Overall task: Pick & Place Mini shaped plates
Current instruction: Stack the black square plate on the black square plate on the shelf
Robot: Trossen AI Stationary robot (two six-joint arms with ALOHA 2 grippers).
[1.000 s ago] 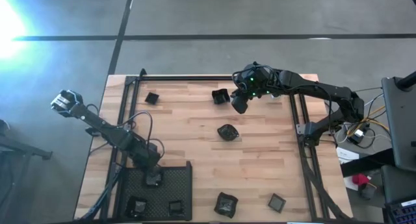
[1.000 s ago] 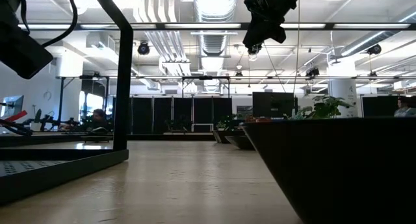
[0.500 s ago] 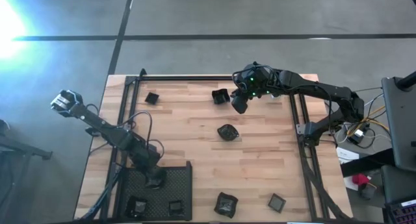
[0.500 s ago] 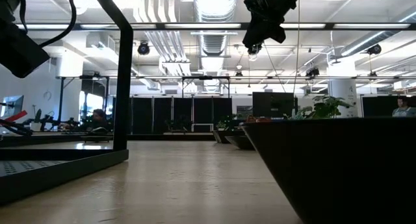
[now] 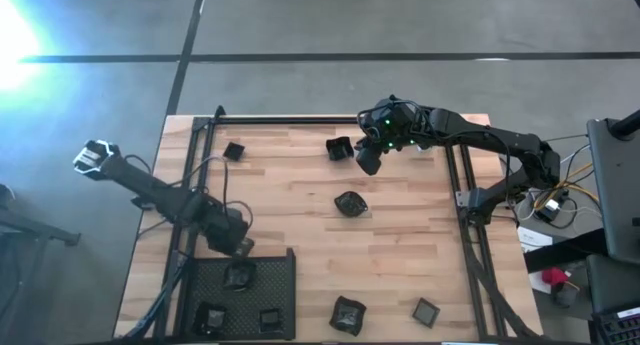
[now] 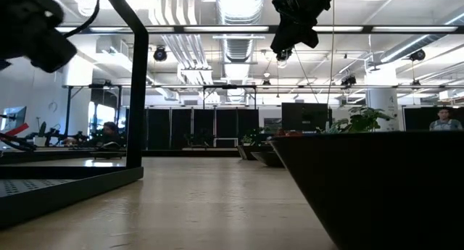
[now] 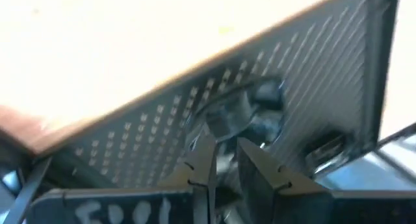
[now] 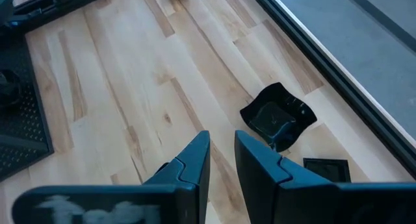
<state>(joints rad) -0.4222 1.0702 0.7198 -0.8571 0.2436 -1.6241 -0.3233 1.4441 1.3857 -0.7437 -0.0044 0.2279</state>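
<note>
light: bright overhead strips | glare: floor, high view's left edge | blur: left wrist view

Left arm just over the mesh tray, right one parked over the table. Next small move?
Probably send the left gripper toward the small plate at the table's far-left: its fingers look empty and a plate lies in the mesh tray. The right gripper hovers beside another plate.
</note>
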